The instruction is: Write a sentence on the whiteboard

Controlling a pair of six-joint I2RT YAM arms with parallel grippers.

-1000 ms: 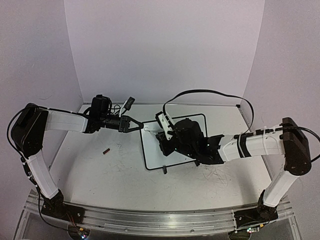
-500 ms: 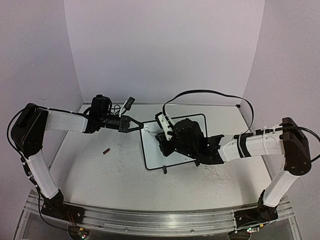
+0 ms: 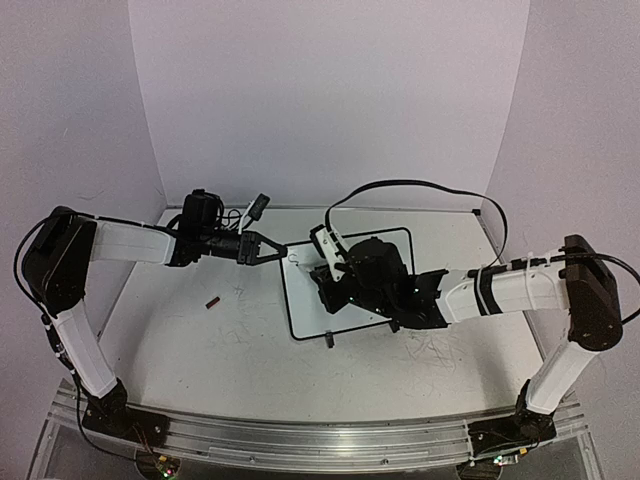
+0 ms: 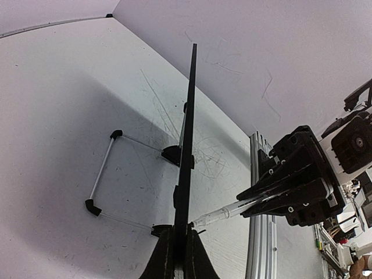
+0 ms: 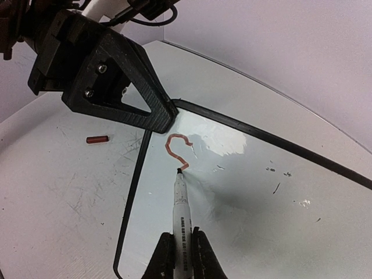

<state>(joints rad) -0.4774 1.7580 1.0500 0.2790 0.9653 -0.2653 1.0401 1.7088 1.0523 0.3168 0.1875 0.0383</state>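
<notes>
The whiteboard (image 3: 305, 305) stands on the table with its black frame and feet, and also shows in the right wrist view (image 5: 250, 197). My left gripper (image 3: 274, 250) is shut on the board's far left corner; in the left wrist view the gripper (image 4: 180, 235) clamps the board's edge (image 4: 189, 116). My right gripper (image 5: 182, 237) is shut on a white marker (image 5: 181, 203) whose tip touches the board. The only writing is a short reddish hooked stroke (image 5: 176, 145) near that corner, with no words legible. The marker (image 4: 224, 215) also shows in the left wrist view.
A small red marker cap (image 3: 212, 301) lies on the tabletop left of the board and also shows in the right wrist view (image 5: 97, 139). A black cable (image 3: 420, 185) arcs over the board's far side. White walls enclose the table at the back and sides.
</notes>
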